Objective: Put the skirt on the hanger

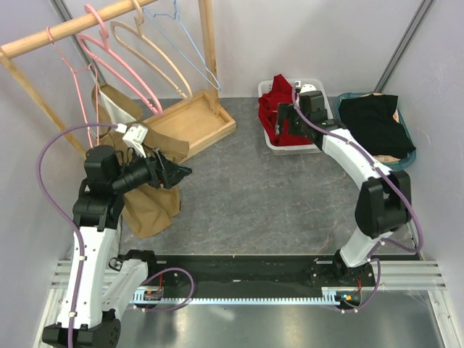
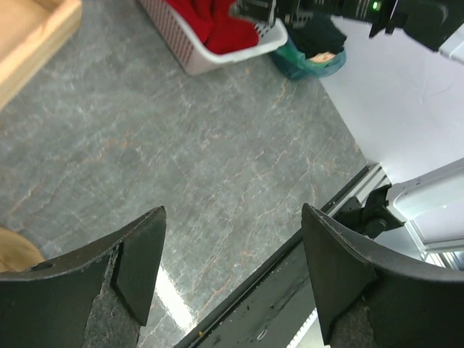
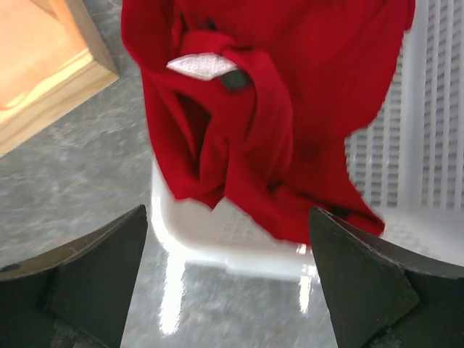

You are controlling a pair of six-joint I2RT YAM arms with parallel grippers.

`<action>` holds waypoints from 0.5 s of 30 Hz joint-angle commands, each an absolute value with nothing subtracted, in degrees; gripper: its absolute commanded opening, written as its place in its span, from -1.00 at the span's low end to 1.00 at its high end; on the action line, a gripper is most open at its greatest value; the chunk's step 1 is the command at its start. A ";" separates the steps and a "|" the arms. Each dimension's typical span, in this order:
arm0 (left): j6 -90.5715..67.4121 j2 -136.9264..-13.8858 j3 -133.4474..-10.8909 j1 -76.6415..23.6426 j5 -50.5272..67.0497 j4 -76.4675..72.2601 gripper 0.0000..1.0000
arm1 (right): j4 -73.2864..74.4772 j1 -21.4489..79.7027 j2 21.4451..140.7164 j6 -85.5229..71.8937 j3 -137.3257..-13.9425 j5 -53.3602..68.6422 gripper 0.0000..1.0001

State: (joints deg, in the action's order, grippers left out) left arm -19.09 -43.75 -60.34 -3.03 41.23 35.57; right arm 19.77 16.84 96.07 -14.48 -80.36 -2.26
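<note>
Right wrist view: right gripper (image 3: 226,225) jaws apart, hovering over red skirt (image 3: 246,123) spilling over basket (image 3: 428,145) rim. Best to descend straight and pinch the waistband by the label (image 3: 203,65), avoiding the rim. Left gripper (image 2: 232,217) spread wide, holding nothing.

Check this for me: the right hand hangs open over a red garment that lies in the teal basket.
Not quite. The right hand does hang open over the red garment, but that garment lies in the white basket, as the right wrist view shows. The teal basket beside it holds a black garment.
</note>
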 commanded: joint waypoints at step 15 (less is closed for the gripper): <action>-20.66 -38.76 -52.03 -3.87 41.58 26.63 0.57 | 15.91 14.94 101.10 -10.72 -98.95 -1.32 -1.00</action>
State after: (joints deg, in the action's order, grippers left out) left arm -19.92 -39.90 -52.51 -3.68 41.91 29.30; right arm 18.28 15.16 109.86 -9.85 -92.05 -1.32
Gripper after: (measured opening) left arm 0.790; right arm 0.021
